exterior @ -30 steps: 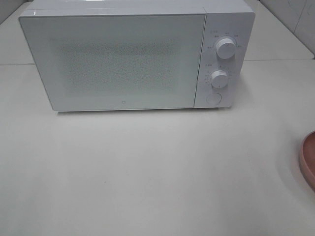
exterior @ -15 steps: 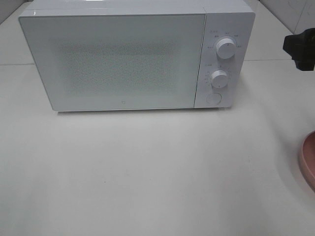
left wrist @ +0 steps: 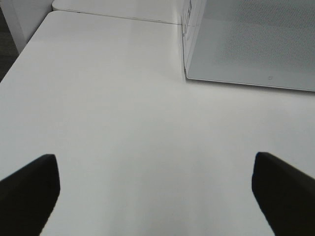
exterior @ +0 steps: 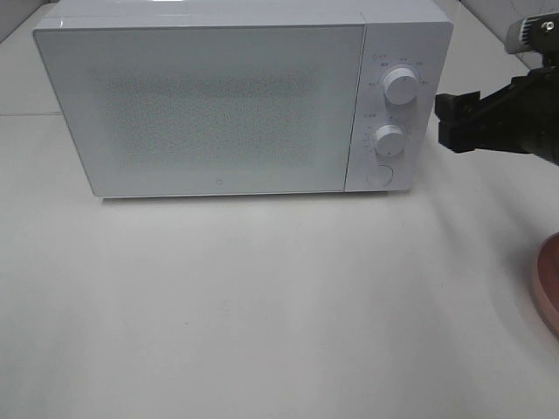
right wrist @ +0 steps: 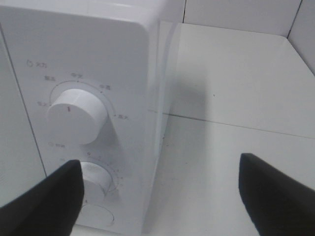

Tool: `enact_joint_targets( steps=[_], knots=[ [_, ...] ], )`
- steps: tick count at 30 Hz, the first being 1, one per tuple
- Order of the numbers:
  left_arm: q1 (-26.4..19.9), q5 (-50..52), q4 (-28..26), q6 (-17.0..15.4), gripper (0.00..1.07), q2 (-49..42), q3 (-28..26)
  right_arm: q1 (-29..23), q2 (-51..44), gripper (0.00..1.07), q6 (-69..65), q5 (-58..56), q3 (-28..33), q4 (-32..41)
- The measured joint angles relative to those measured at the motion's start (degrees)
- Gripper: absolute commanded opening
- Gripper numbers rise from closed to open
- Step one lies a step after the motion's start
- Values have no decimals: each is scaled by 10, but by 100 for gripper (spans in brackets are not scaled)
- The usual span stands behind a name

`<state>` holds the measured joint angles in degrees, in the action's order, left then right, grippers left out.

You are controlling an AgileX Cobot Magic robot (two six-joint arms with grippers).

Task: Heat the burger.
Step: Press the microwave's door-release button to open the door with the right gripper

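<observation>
Hovering beside the closed microwave (exterior: 384, 39), the right gripper (exterior: 447, 122) has its jaws apart, as does the left gripper (left wrist: 155, 189) over the table (left wrist: 123, 123); the burger is out of view, perhaps on the pink plate (exterior: 550, 279), so opening the door (exterior: 210, 105), via the round button (exterior: 377, 175), comes first.

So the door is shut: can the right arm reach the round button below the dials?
Probably yes: the right gripper hangs open beside the control panel, with nothing between it and the button.
</observation>
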<state>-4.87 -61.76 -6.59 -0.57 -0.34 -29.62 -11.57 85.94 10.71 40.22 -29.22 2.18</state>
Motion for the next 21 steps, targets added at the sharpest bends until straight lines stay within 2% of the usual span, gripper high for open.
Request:
enact_joint_targets(
  steps=[6,7,9,10,11,12,15,21],
  knots=[
    [0,0,0,0,98,0,0,-50,37,76,49,42,0,81],
    [0,0,0,0,98,0,0,-74,45,76,65,56,0,113],
    [0,0,0,0,98,0,0,-85,47,76,72,62,0,127],
    [0,0,0,0,98,0,0,-110,50,76,89,78,0,158],
    [0,0,0,0,98,0,0,-110,50,76,89,78,0,158],
    [0,0,0,0,98,0,0,-137,51,76,108,96,3,192],
    [0,0,0,0,98,0,0,-167,51,76,123,109,13,230],
    [0,0,0,0,98,0,0,-205,51,76,125,121,32,293]
  ],
)
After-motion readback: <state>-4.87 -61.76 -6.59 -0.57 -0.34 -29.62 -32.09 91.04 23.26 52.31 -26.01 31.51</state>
